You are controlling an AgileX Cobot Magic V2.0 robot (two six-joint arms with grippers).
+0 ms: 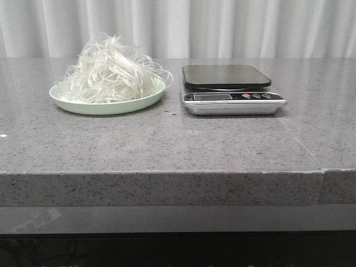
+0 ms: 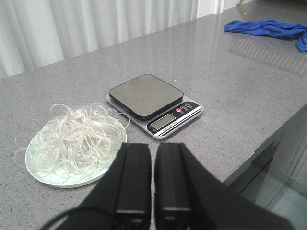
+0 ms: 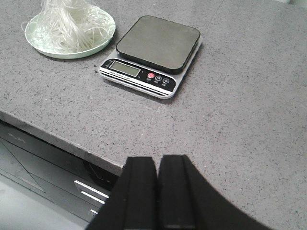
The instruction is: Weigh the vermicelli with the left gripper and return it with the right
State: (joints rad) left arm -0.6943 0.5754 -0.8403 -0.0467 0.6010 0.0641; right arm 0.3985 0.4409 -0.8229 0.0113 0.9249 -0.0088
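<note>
Grey speckled stone of the table [image 1: 167, 150] is seen nearest the front camera, its front edge running across the view. On it, a pale green plate [image 1: 105, 105] is set to the left, and the vermicelli [image 1: 114, 69] is heaped on that plate, stray loops spilling past the rim. Just beside it to the right, apart from the plate, a kitchen scale [image 1: 233, 89] is placed, its dark platform bare. A blue cloth [image 2: 268, 28] is seen far off. The left gripper [image 2: 153, 187] and the right gripper [image 3: 158, 191] are both closed on nothing, fingers nearly touching.
</note>
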